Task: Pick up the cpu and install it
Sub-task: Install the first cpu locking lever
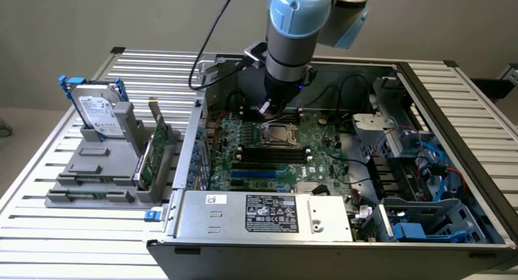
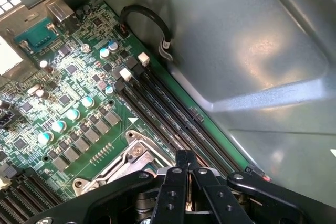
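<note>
My gripper (image 1: 267, 108) hangs inside the open computer case (image 1: 453, 128), low over the green motherboard (image 1: 324, 162). It sits just past the square metal-framed socket (image 1: 279, 135), on the side toward the case's back wall. In the wrist view the two black fingers (image 2: 177, 182) are pressed together, shut, with nothing visible between them. The socket's metal frame and lever (image 2: 126, 162) lie right beside the fingertips, and the long dark memory slots (image 2: 173, 114) run past them. The cpu is in the socket's frame.
At the exterior view's left, a grey stand (image 1: 93, 171) holds a silver hard drive (image 1: 99, 114) with a blue bracket and a green card (image 1: 154, 150). The power supply (image 1: 267, 213) fills the case's front. Drive cages and cables (image 1: 413, 165) crowd the exterior view's right. The grey case wall (image 2: 252, 51) is close by.
</note>
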Action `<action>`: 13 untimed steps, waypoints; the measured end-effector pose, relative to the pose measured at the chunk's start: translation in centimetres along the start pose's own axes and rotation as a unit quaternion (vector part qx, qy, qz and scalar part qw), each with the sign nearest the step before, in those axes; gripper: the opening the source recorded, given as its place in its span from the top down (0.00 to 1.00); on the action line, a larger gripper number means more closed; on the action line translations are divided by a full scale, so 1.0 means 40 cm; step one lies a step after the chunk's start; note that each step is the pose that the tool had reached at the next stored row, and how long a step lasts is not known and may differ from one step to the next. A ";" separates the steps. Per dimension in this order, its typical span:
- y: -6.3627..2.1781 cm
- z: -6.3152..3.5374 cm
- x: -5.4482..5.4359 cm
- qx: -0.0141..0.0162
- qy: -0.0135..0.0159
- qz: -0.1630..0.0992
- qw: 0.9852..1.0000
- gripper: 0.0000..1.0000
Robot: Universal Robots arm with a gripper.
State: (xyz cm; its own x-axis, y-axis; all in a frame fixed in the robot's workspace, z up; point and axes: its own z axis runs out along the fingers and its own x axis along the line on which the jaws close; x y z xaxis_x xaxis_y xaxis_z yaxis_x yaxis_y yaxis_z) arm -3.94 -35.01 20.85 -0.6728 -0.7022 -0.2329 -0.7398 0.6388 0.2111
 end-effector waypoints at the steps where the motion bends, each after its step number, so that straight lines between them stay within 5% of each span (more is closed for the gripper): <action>1: -0.001 0.000 -0.001 0.000 0.000 0.000 1.000 0.89; 13: -0.004 0.007 -0.002 0.002 -0.001 0.004 1.000 0.89</action>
State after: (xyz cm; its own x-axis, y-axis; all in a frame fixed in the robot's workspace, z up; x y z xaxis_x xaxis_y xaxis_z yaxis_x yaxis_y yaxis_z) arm -3.77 -34.98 20.57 -0.6791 -0.6959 -0.2337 -0.7341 0.6458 0.2100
